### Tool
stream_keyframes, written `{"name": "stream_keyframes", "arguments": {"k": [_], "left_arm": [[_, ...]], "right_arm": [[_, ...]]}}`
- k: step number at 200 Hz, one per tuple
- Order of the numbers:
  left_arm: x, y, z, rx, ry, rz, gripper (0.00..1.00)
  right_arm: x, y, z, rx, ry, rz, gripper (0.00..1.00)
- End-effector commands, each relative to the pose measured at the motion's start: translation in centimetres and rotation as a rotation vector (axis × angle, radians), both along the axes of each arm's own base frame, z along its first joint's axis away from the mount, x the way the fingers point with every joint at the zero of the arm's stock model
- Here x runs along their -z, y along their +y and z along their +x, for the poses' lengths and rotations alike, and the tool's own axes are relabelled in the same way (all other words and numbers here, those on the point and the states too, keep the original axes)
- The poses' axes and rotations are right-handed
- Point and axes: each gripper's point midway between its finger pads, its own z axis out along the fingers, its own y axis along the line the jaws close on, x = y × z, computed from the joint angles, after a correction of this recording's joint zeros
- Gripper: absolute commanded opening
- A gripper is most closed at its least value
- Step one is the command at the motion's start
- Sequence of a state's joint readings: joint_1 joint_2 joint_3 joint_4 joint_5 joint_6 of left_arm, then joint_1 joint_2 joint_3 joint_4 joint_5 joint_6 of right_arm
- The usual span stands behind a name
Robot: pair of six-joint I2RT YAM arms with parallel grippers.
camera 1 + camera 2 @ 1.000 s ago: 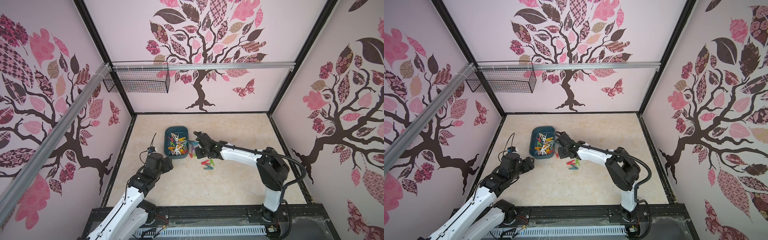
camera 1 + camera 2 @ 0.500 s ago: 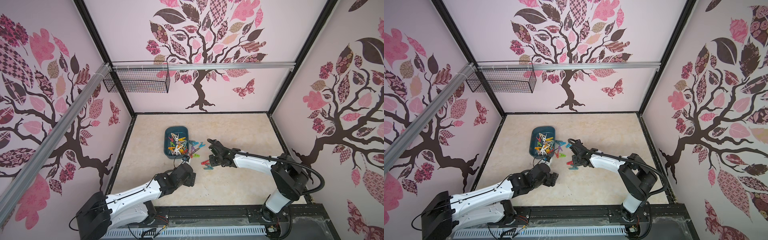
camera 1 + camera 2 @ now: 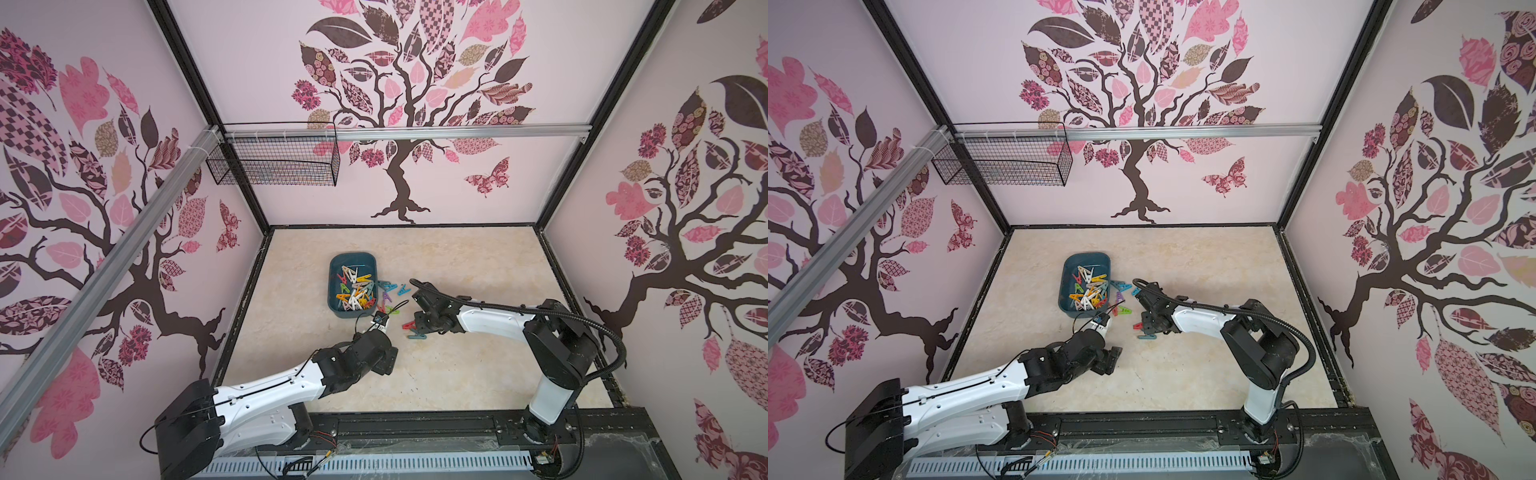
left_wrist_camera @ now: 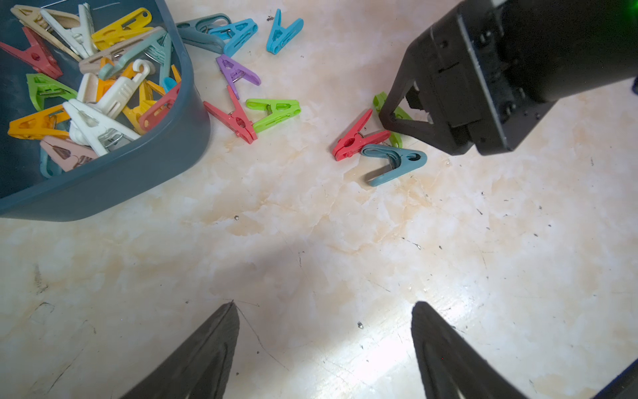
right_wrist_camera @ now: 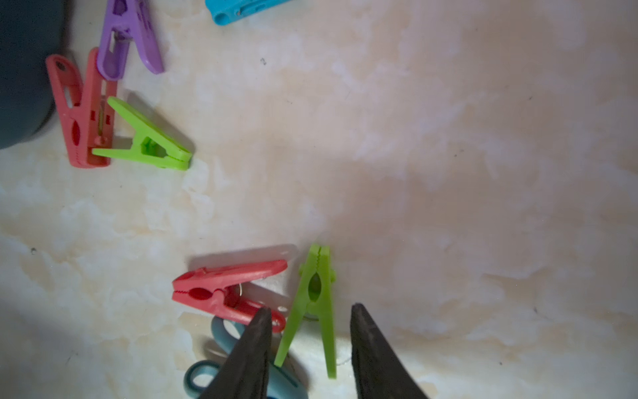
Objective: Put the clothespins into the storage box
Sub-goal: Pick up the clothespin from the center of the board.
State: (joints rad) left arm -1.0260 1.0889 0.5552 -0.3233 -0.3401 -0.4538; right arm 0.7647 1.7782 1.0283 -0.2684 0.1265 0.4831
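The dark teal storage box holds several mixed-colour clothespins. More clothespins lie loose on the floor to its right. My right gripper is open and low over a cluster of three. Its fingers straddle the legs of a green clothespin, beside a red one and a teal one. My left gripper is open over bare floor in front of the box, with nothing between its fingers.
Loose red, green, purple and blue pegs lie close to the box's right wall. A black wire mesh basket hangs high on the back wall. Black frame rails edge the marbled floor.
My left arm has swung from the left side to the floor in front of the box. My right gripper has moved away from the box, down over the red, green and teal cluster.
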Motion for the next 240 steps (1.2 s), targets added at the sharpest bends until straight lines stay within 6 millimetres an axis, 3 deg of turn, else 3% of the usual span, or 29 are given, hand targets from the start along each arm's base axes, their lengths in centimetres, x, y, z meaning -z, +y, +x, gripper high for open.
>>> {"name": "stream_keyframes", "arguments": {"k": [1,56,105,128,151,189,216,240], "left_arm": [[-2.0,-0.9,0.9,-0.003,-0.050,-0.038,0.83],[-2.1,-1.2,1.1,0.005,-0.056,-0.025,0.83],[-2.0,-1.0,1.1,-0.004,-0.057,-0.028,0.83],[-2.0,-0.5,1.2,-0.026,-0.070,-0.031,0.83],[-3.0,0.3,1.7,-0.067,-0.089,-0.051,0.84],[-3.9,4.4,3.7,-0.247,-0.024,-0.196,0.85],[-4.1,9.2,4.8,-0.438,-0.005,-0.260,0.85],[-3.0,13.6,5.1,-0.622,0.022,-0.310,0.86]], "right_arm": [[0.6,-0.2,0.2,0.014,0.013,-0.029,0.39],[0.8,-0.2,1.2,0.031,-0.004,-0.038,0.38],[0.8,0.1,1.7,0.034,-0.007,-0.045,0.24],[0.0,0.0,1.9,0.042,-0.019,-0.047,0.20],[-2.1,0.2,2.1,0.038,-0.048,-0.021,0.18],[-6.0,2.2,1.7,-0.001,-0.078,0.060,0.17],[-8.7,6.6,1.2,-0.076,-0.100,0.141,0.17],[-10.5,10.7,2.4,-0.118,-0.121,0.214,0.16]]}}
